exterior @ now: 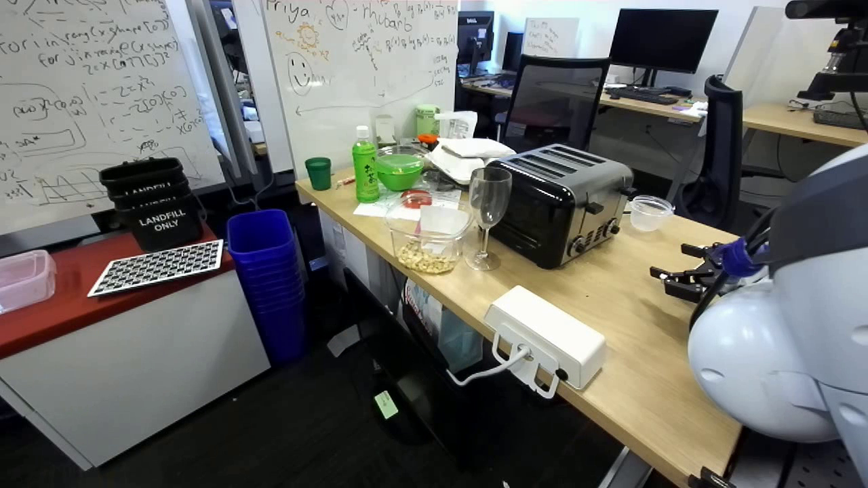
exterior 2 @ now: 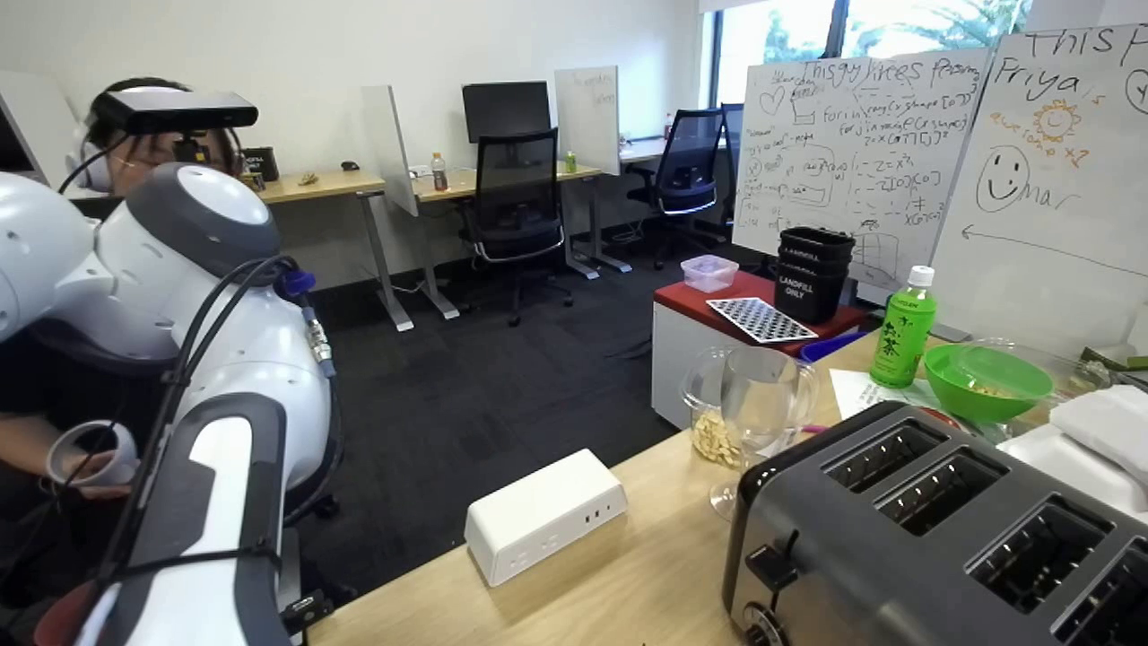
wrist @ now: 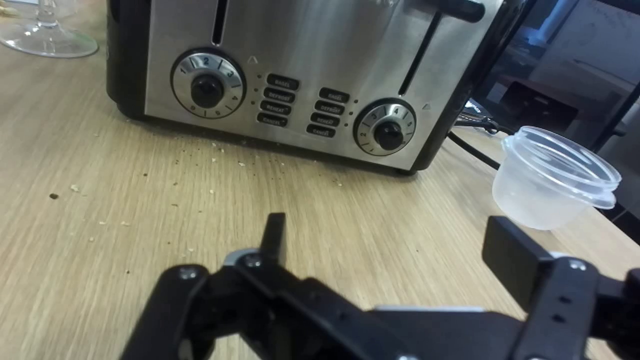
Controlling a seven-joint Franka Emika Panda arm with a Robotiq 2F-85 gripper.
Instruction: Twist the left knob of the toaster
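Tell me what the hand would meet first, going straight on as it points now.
Most likely the toaster, whose front lies ahead of the open hand. Tilt and depth are hard to judge, so it might touch the table first.

In the wrist view, the toaster (wrist: 305, 55) stands on the table (wrist: 350, 240) between a glass (wrist: 50, 41), left, and a tub (wrist: 545, 182), right.

Office; whiteboards (exterior: 359, 88), monitors (exterior: 661, 41), chairs (exterior: 556, 102)
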